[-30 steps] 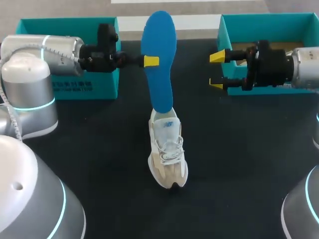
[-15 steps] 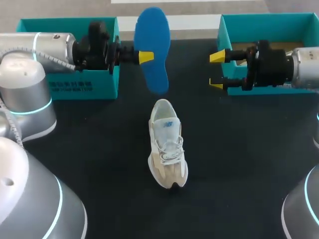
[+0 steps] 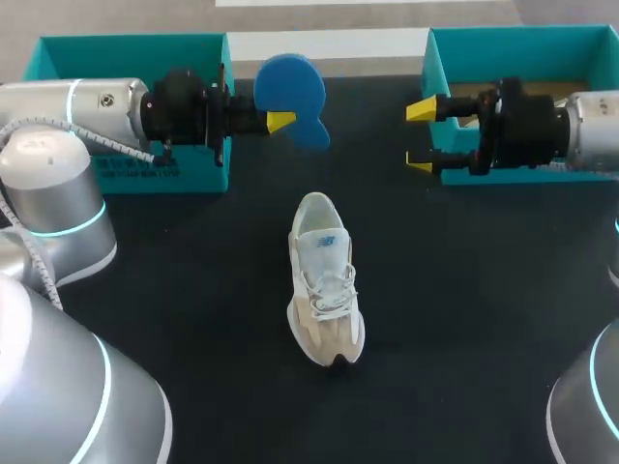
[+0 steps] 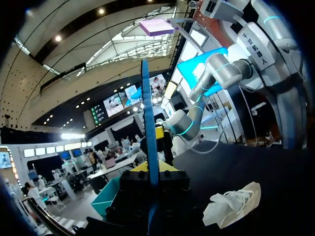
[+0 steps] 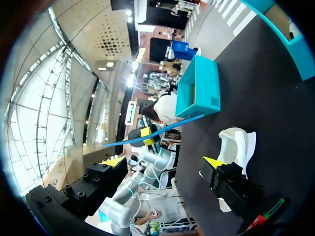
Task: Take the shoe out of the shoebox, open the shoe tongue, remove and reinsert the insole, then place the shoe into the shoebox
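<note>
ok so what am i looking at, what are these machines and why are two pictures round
These are two robot arms at a table, each ending in a gripper with two yellow-tipped fingers. The plain picture looks down from a fixed camera above and behind the robot. The round ones come from fisheye cameras on each arm's wrist, so they catch the hall. On the table sits a white shoe, with a left teal box and a right teal box at the far side. The left gripper is shut on a blue insole, held in the air. The right gripper is open and empty.
</note>
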Available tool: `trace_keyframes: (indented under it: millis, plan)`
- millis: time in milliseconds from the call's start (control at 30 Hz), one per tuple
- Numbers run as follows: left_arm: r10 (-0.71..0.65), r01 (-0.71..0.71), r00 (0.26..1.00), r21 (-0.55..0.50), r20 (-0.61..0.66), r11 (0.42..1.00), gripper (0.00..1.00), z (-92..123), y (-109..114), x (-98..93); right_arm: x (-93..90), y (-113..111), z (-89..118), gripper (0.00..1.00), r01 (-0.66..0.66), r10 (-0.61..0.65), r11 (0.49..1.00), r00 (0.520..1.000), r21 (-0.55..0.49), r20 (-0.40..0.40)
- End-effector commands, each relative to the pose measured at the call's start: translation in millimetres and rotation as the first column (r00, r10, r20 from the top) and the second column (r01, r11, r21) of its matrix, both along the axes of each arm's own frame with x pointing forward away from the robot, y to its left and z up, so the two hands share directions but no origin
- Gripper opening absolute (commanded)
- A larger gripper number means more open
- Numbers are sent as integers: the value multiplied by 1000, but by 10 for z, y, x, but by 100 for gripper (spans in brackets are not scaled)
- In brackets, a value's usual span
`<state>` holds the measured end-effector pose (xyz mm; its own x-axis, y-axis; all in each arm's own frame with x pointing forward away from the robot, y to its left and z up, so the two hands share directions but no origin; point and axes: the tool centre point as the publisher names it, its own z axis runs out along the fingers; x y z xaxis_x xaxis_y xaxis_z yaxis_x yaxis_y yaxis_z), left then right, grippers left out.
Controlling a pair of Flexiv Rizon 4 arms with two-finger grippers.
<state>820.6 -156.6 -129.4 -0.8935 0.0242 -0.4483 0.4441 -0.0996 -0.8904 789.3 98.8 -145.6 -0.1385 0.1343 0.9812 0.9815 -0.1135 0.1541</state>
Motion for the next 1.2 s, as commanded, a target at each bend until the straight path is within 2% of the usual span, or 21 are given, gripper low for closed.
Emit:
trace_keyframes:
  millis: [33, 133, 167, 900, 933, 1000, 1200]
  plan:
    - [18, -8, 939, -32, 344, 999, 0, -72, -39, 25, 0, 14, -8, 100, 2, -2, 1000, 1000, 0, 0]
    - [64, -45, 945, -67, 319, 997, 0, -62, -41, 34, 0, 14, -8, 100, 2, -2, 1000, 1000, 0, 0]
    - [73, -53, 961, -82, 267, 995, 0, -39, -34, 17, 0, 14, -8, 100, 2, -2, 1000, 1000, 0, 0]
    - [73, -53, 961, -82, 267, 995, 0, -39, -34, 17, 0, 14, -8, 100, 2, -2, 1000, 1000, 0, 0]
    - [52, -35, 937, -54, 345, 998, 0, -39, -41, 10, 0, 14, -8, 100, 2, -2, 1000, 1000, 0, 0]
    - [38, -19, 922, -54, 386, 998, 0, -25, -53, -6, 0, 14, -8, 100, 2, -2, 1000, 1000, 0, 0]
    - [-22, 6, 787, 27, 617, 1000, 0, -33, -55, -22, 0, 14, -8, 100, 2, -2, 1000, 1000, 0, 0]
